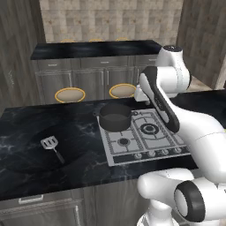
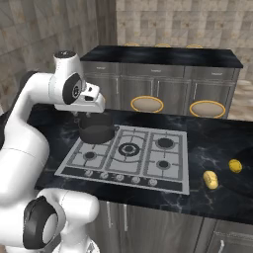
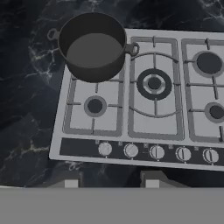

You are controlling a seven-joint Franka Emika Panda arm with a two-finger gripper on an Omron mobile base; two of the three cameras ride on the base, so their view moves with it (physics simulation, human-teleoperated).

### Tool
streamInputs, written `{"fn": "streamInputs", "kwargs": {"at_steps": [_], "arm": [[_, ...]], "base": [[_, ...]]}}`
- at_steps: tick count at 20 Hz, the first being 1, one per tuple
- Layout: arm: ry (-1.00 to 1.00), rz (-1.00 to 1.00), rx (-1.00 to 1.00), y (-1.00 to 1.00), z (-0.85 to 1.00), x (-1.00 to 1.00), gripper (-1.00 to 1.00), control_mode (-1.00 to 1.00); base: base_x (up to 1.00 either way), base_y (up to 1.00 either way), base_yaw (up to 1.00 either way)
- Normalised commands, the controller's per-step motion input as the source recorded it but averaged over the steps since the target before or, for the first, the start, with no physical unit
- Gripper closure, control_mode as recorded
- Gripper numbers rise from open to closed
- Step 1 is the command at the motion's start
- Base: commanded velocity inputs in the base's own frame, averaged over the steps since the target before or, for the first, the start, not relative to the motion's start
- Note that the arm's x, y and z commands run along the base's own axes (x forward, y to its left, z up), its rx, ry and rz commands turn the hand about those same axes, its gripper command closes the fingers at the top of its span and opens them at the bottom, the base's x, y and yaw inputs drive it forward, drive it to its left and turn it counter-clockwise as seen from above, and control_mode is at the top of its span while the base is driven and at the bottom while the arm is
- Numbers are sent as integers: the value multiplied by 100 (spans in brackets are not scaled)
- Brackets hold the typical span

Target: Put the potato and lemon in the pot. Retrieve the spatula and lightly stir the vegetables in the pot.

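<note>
The dark pot [image 3: 92, 46] stands empty on the back left burner of the stove; it also shows as the pot [image 1: 114, 117] and the pot [image 2: 97, 131] in the base views. My gripper [image 3: 109, 181] hangs above the stove's front part, looking down, open with nothing between its fingertips. In the right base view the gripper [image 2: 82, 114] hovers just above and left of the pot. The spatula [image 1: 50, 144] lies flat on the black counter left of the stove. On the counter right of the stove rest two yellow lumps, the longer potato [image 2: 211, 179] and the rounder lemon [image 2: 235, 165].
The grey stove top [image 2: 148, 165] has several burners and a row of knobs [image 3: 156, 152] along its front. Round stools [image 1: 69, 94] stand behind the counter, with a second dark counter [image 1: 95, 48] beyond. My own arm [image 1: 161, 101] crosses over the stove's right side.
</note>
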Motion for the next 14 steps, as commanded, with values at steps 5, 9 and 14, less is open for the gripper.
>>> {"fn": "streamInputs", "kwargs": {"at_steps": [5,9,14], "arm": [[0,7,0,14,0,-21,-100,-100],[0,15,0,22,0,-41,-100,-100],[-5,17,0,1,-15,-32,-100,-100]], "base": [[0,0,0],[0,0,0],[0,0,0]]}}
